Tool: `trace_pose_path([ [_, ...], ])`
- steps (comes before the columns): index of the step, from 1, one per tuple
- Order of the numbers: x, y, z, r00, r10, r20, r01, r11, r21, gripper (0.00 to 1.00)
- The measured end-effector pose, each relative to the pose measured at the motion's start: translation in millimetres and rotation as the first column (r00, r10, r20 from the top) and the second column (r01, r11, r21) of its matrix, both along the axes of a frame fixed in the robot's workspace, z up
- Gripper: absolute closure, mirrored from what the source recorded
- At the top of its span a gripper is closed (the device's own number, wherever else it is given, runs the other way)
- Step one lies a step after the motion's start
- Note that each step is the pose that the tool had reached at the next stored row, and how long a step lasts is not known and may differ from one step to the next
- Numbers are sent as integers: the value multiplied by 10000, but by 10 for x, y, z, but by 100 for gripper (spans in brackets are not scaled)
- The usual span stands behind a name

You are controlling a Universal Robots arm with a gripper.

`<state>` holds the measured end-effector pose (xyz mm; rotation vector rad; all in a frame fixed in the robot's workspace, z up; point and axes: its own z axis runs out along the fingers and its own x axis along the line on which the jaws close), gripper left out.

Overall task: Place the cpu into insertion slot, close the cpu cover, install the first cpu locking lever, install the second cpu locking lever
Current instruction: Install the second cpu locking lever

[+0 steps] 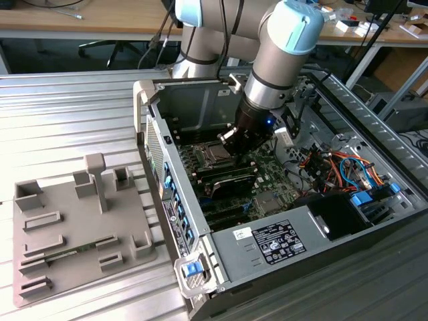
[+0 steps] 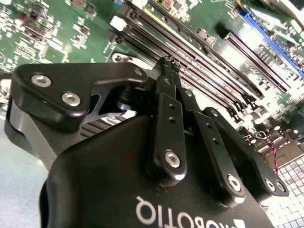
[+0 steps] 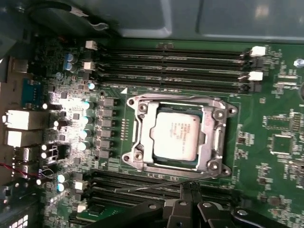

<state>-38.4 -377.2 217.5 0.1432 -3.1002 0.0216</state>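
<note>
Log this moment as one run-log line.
cpu: seated in insertion slot | cpu cover: down | pincer: shut, beside socket

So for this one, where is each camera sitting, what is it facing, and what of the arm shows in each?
Exterior view: off the arm, above the open computer case, looking down at the arm and gripper over the board.
First wrist view: on the arm, facing down at the cpu under its cover, gripper at the edge.
Second wrist view: on the arm, behind the gripper, looking along it at the long black slots.
Both wrist views share the gripper and those slots.
</note>
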Motion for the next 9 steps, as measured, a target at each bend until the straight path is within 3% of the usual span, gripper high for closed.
trace_pose_path([
  [9,-200,15,-81,10000,0,2,0,10000,2,89],
])
